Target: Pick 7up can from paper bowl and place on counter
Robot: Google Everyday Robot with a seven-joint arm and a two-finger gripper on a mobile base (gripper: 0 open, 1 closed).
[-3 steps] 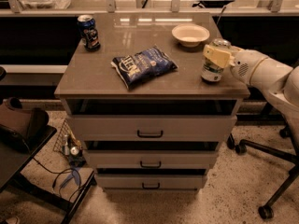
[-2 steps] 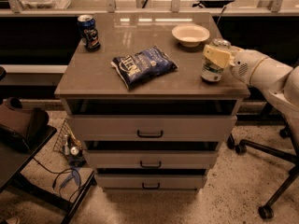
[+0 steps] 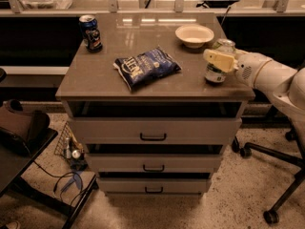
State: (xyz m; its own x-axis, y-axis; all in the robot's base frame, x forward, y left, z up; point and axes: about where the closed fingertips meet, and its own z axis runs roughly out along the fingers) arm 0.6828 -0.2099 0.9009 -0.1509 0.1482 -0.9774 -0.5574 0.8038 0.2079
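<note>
The 7up can (image 3: 215,74), pale green with a silver top, stands upright on the counter (image 3: 143,87) near its right front corner. The empty white paper bowl (image 3: 194,35) sits just behind it, apart from it. My gripper (image 3: 217,57) reaches in from the right and is open around the can's middle. One pale finger (image 3: 220,61) crosses the can's front and the other is hidden behind the can. The can's base appears to rest on the counter top.
A blue chip bag (image 3: 145,67) lies in the middle of the counter. A dark blue can (image 3: 90,32) stands at the back left corner. Three drawers with dark handles (image 3: 153,137) are below. An office chair base (image 3: 267,151) is at the right, and a dark seat and cables at the left floor.
</note>
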